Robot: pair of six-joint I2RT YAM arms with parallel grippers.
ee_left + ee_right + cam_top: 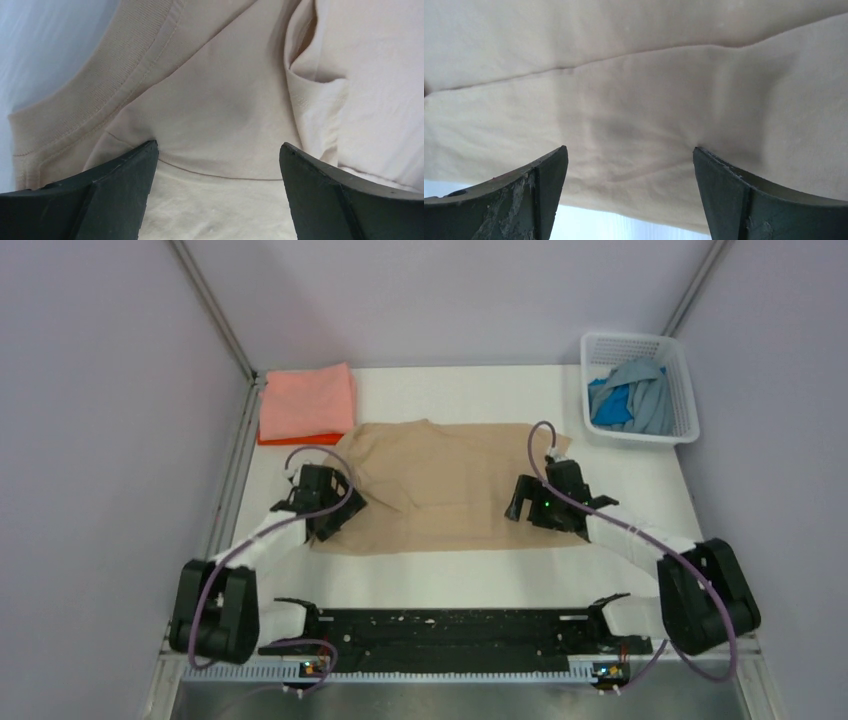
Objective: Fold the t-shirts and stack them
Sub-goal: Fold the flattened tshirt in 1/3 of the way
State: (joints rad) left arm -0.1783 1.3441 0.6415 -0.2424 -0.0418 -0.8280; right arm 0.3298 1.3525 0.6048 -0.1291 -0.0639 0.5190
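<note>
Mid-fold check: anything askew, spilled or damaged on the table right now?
Nothing stands out. The tan t-shirt lies spread out, the pink t-shirt sits folded on the orange t-shirt, and the blue t-shirts are inside the basket.

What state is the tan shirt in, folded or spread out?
Largely spread: the tan shirt lies wide and flat, far bigger than the folded pink shirt.
</note>
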